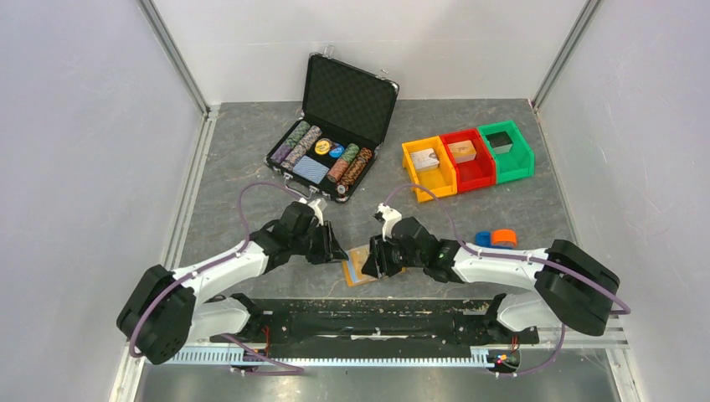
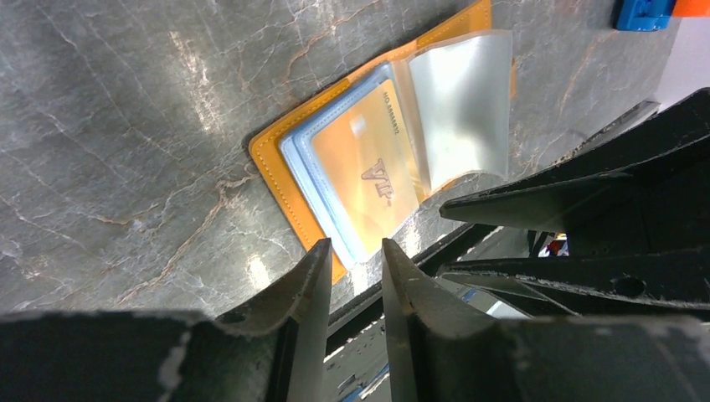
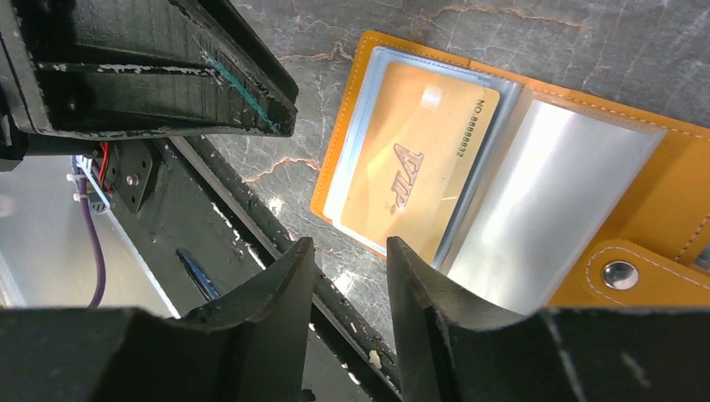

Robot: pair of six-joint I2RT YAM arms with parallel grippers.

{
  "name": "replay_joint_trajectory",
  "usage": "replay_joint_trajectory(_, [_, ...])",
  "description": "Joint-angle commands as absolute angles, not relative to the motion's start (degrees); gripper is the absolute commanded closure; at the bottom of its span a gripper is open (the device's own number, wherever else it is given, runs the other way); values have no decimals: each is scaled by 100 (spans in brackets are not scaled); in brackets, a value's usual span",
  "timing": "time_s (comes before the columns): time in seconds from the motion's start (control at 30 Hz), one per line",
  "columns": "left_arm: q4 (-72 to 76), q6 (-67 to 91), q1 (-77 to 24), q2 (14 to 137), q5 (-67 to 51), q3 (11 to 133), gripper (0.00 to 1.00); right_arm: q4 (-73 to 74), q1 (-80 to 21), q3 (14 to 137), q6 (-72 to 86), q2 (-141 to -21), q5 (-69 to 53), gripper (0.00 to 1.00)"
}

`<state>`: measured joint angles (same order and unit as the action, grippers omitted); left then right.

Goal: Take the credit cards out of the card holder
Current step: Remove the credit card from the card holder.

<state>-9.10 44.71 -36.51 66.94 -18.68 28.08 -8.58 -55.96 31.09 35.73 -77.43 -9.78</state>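
Two grippers hang over one orange card holder (image 1: 362, 268), which lies open and flat on the grey marbled table (image 1: 251, 151), close to its near edge. The left gripper (image 2: 356, 248) has its claw slightly apart and grips nothing, its tips just above the holder's near corner. The right gripper (image 3: 350, 244) likewise stands slightly apart and empty, over the holder's edge. Inside we count one gold-beige card (image 3: 410, 167) tucked in a clear sleeve. Around it runs a light blue margin (image 2: 297, 163), and we cannot tell whether that is a second card or sleeve backing. One further clear sleeve (image 3: 544, 193) is turned over beside it and looks empty. The card bears "VIP" in slanted script and, along one long edge, "NO." followed by a row of digits starting 8888. We cannot read the last digits surely. One metal snap (image 3: 620, 274) sits on the holder's tab. Farther back we count three bins in a row, orange (image 1: 408, 167), red (image 1: 469, 181) and green (image 1: 512, 172). There is also one open black chip case (image 1: 347, 96) with poker chips and one blue patterned deck (image 1: 311, 170). Two small pieces, blue (image 1: 483, 239) and orange (image 1: 503, 238), lie at the right.
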Motion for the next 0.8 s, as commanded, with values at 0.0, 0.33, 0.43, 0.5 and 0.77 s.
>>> replay_joint_trajectory(0.0, [-649,4605,-3683,6704,-2062,2920,68,-862,-5436,3357,3399,-7684,-799,62])
replay_joint_trajectory(0.33, [385,4680,-3683,7452,-2586,2720,82,-935,-4938,3331,3291,-7973,-1073,70])
replay_joint_trajectory(0.43, [526,4661,-3683,7709,-2621,2683,83,-1123,-4770,3276,3358,-8140,-1373,70])
replay_joint_trajectory(0.5, [545,4634,-3683,7859,-2625,2663,84,-1263,-4723,3212,3404,-8218,-1471,70])
replay_joint_trajectory(0.77, [604,4571,-3687,8141,-2571,2541,83,-1546,-4651,3084,3492,-8505,-1721,70])
